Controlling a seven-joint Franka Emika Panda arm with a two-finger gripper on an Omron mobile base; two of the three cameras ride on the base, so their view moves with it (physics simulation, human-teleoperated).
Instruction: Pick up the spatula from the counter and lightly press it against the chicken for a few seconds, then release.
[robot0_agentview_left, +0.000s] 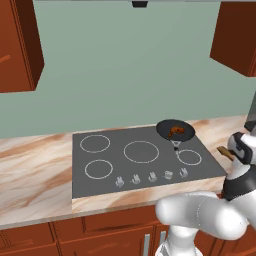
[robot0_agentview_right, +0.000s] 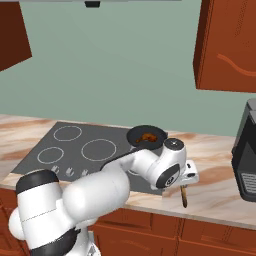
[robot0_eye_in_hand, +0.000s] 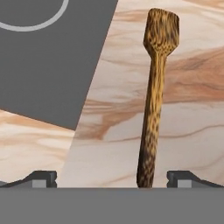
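Observation:
A wooden spatula lies flat on the marble counter just right of the cooktop, blade pointing away from me. My gripper hangs open above its handle end, which sits between the fingertips, nearer the right one. Nothing is held. In the right base view the gripper hovers over the spatula near the counter's front edge. The chicken, a brown piece, rests in a black pan on the back right burner. From the left base view the pan, chicken and spatula's blade show.
The dark cooktop has several ringed burners and front knobs. A dark coffee machine stands on the counter to the right of the spatula. Wooden wall cabinets hang above.

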